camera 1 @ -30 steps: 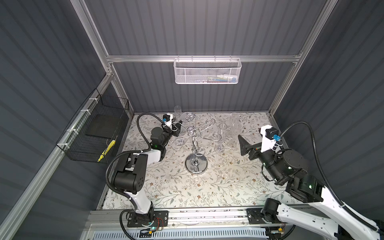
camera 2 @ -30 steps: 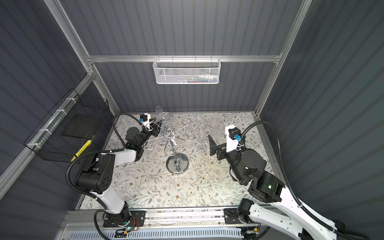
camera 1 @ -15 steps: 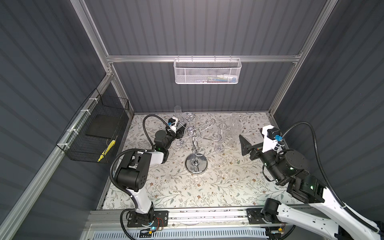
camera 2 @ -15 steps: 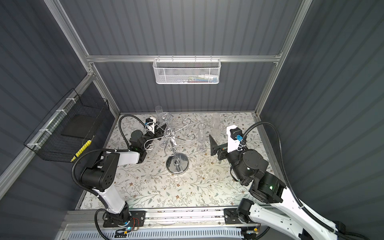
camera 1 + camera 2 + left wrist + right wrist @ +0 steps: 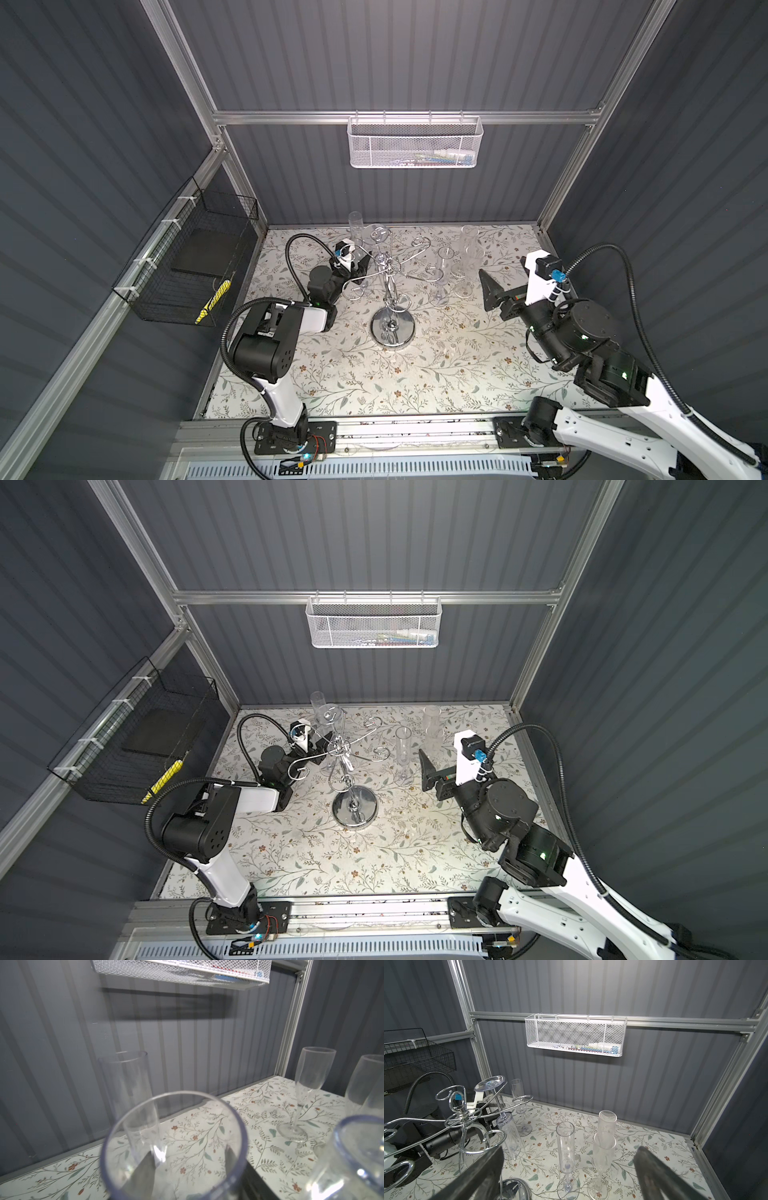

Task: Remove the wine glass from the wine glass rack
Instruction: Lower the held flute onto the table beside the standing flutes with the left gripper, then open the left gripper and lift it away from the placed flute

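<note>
Where the wine glass (image 5: 508, 1136) hangs on the rack (image 5: 392, 328) near the counter's (image 5: 415, 374) far edge, our left tool (image 5: 360, 266) flanks it, grip unclear to us; right tool (image 5: 566, 1178) wide, facing three flutes (image 5: 564, 1147).

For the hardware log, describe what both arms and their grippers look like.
The left arm and right arm have bulky black joint housings, white links and small green lights. A black ribbed cable loops to each white wrist camera mount with its blue connector. The right gripper has dark, flat, tapering fingers.
</note>
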`<act>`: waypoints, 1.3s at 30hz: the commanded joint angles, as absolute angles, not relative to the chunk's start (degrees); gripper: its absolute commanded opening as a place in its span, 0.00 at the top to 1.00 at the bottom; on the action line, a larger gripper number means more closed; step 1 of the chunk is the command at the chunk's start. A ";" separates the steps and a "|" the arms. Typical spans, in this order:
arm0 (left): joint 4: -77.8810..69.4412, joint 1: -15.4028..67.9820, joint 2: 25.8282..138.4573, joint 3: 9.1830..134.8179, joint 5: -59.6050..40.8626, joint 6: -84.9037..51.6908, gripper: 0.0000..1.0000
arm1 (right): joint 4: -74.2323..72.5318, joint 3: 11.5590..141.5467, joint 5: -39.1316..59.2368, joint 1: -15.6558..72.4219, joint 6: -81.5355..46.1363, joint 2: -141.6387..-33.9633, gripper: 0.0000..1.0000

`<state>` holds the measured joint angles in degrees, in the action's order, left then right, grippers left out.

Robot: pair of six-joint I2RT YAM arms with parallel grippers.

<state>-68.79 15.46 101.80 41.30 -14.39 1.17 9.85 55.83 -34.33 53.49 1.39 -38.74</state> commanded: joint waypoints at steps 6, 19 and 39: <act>-66.92 15.90 97.86 39.79 -12.28 4.12 0.23 | 8.56 56.93 -33.05 53.28 0.44 -38.26 0.01; -60.75 15.91 89.33 37.59 -9.65 4.37 0.00 | 10.64 57.77 -33.83 53.26 -1.99 -37.60 0.01; -30.91 15.86 68.76 36.88 0.27 0.57 0.01 | 13.71 60.77 -31.44 53.26 -5.27 -38.16 0.01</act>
